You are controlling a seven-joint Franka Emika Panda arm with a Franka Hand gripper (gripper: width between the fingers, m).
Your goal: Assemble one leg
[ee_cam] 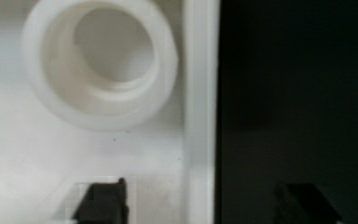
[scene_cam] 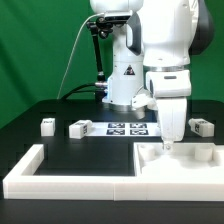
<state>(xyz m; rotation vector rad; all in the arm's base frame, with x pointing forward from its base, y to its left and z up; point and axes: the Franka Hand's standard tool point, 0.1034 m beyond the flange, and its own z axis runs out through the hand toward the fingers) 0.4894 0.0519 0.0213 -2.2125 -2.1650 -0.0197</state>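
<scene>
White plastic lies nearest: the long L-shaped border wall (scene_cam: 60, 172) runs across the front of the black table (scene_cam: 100, 155). Just behind it, at the exterior view's right, rests the large square tray-like part (scene_cam: 200, 160). The gripper (scene_cam: 170, 140) hangs at that part's far rim. The wrist view shows the gripper (ee_cam: 201, 205) empty, its jaws apart. One fingertip (ee_cam: 101, 200) is over white plastic and the other over bare table, so the part's edge runs between them, beside a round socket (ee_cam: 96, 60).

I judge that the part has just been let go at this edge and the gripper is about to rise away from it. To do that well, the fingers should open clear of the edge, then rise straight up. An early or skewed lift could make so wide a piece swivel, or scrape the wall.

Farther back lie the loose pieces. One leg (scene_cam: 203, 126) sits just beyond the tray-like part, and two more — a second leg (scene_cam: 78, 128) and a third leg (scene_cam: 46, 125) — lie well apart at the exterior view's left. The marker board (scene_cam: 125, 128) lies between. No leg is held or fitted yet.

Behind them the arm (scene_cam: 165, 40) rises from its base (scene_cam: 125, 92), forearm upright, wrist pointing straight down.
</scene>
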